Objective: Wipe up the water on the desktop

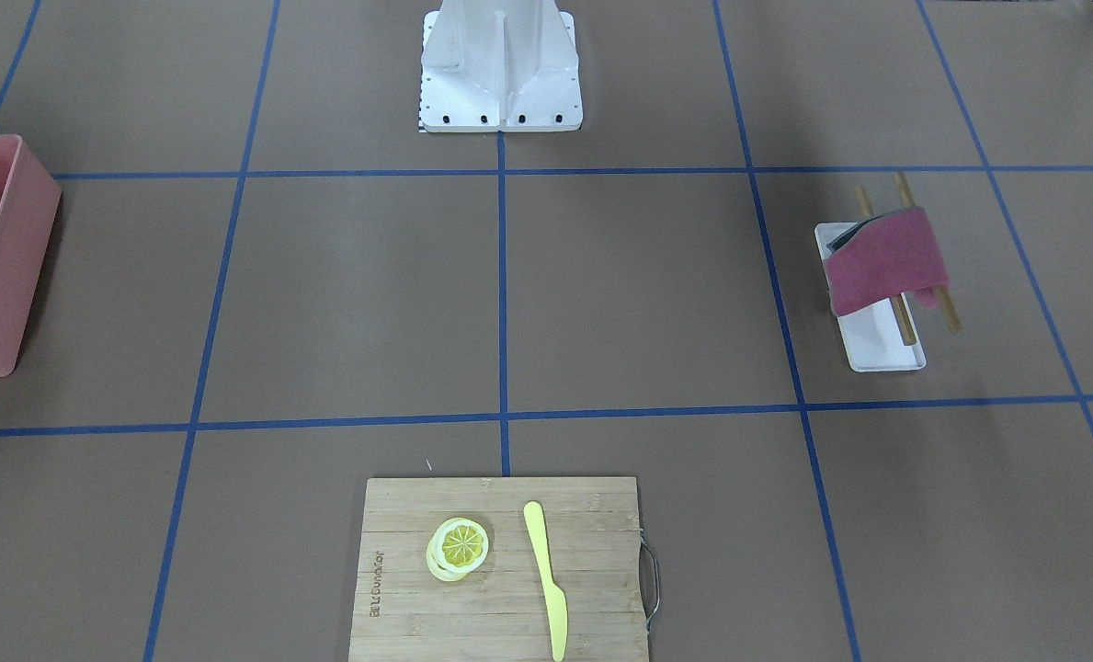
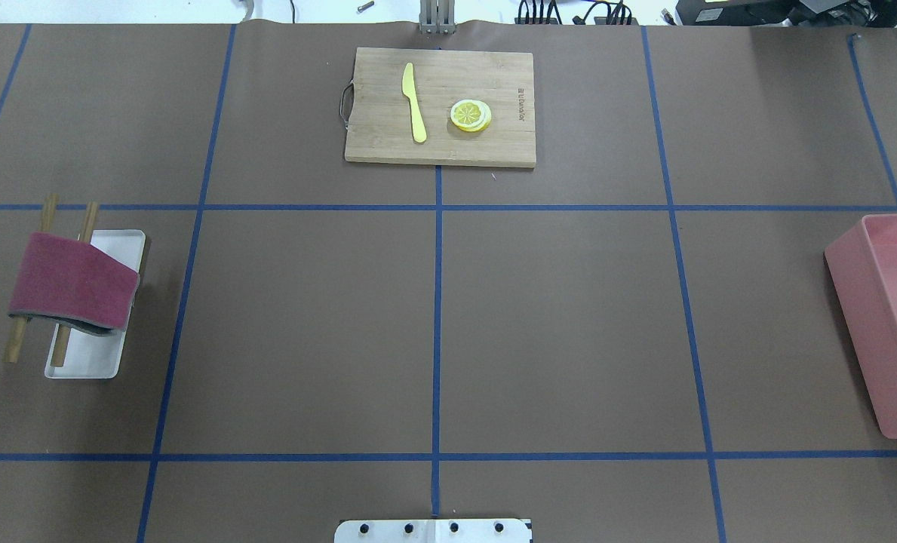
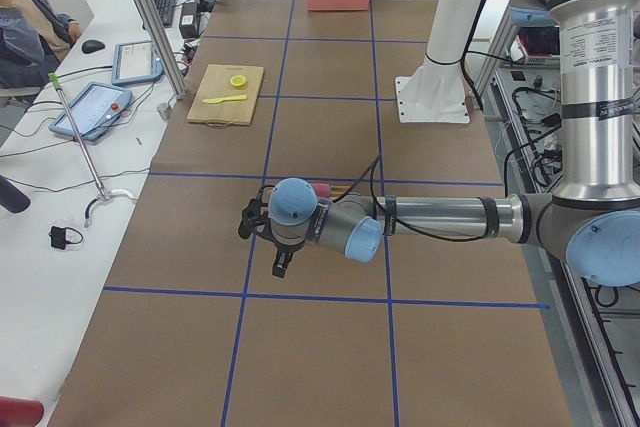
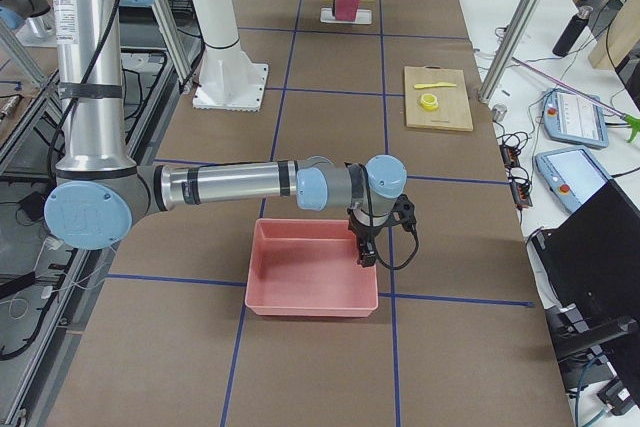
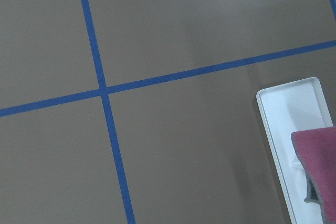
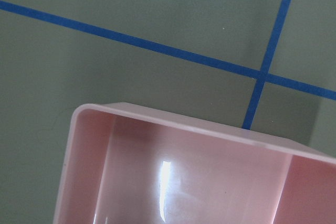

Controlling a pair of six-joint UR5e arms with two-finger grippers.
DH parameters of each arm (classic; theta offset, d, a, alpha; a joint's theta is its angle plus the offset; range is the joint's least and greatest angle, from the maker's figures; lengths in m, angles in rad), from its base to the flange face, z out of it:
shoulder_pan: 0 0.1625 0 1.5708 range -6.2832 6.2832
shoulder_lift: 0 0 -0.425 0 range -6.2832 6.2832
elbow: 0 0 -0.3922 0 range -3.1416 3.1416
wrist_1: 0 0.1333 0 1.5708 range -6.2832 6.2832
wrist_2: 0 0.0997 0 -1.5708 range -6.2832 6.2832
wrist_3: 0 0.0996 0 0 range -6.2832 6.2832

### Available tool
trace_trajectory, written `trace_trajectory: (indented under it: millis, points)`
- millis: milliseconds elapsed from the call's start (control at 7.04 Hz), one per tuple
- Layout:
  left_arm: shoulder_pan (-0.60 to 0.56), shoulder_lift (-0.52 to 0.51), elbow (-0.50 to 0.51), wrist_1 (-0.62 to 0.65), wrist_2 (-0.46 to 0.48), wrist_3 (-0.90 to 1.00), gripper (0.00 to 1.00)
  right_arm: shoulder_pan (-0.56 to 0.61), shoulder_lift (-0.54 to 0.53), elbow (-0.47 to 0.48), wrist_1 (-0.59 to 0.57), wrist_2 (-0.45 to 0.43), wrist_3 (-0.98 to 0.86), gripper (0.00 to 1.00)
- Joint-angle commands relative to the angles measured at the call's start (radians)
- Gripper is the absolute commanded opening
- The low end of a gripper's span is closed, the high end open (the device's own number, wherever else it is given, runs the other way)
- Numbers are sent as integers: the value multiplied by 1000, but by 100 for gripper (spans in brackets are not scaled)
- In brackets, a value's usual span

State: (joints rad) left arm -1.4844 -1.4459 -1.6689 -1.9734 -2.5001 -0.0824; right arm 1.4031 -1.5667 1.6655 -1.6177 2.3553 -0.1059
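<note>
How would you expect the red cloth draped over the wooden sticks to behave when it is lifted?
The cloth is probably floppy: it curves over the two sticks and its edge droops toward the white tray. It looks thin, so likely light. Pulling it may shift the sticks, which seem to lie loose.

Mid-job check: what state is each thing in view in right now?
desktop: no water visible.
cloth: draped over two wooden rods, unheld.
white tray: flat, partly under the cloth.
pink bin: upright, empty.
cutting board: flat, carrying knife and lemon slices.
left gripper: beside the tray, open or shut unclear.
right gripper: over the bin's edge, open or shut unclear.
</note>
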Motion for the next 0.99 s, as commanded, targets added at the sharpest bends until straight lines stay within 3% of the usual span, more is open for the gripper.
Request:
trace_trajectory:
  millis: [0,284,568,852]
  points:
    - [0,-22,-18,-10,-43,-11,99,-1,16,-47,27,2,2,100]
    - [0,-24,-15,-9,-65,-14,99,1,7,-49,76,37,3,100]
    - [1,-31,-23,-21,-68,-159,97,-1,8,-46,84,53,3,100]
    - [1,-33,-14,-50,-60,-149,89,-1,5,-65,143,51,6,100]
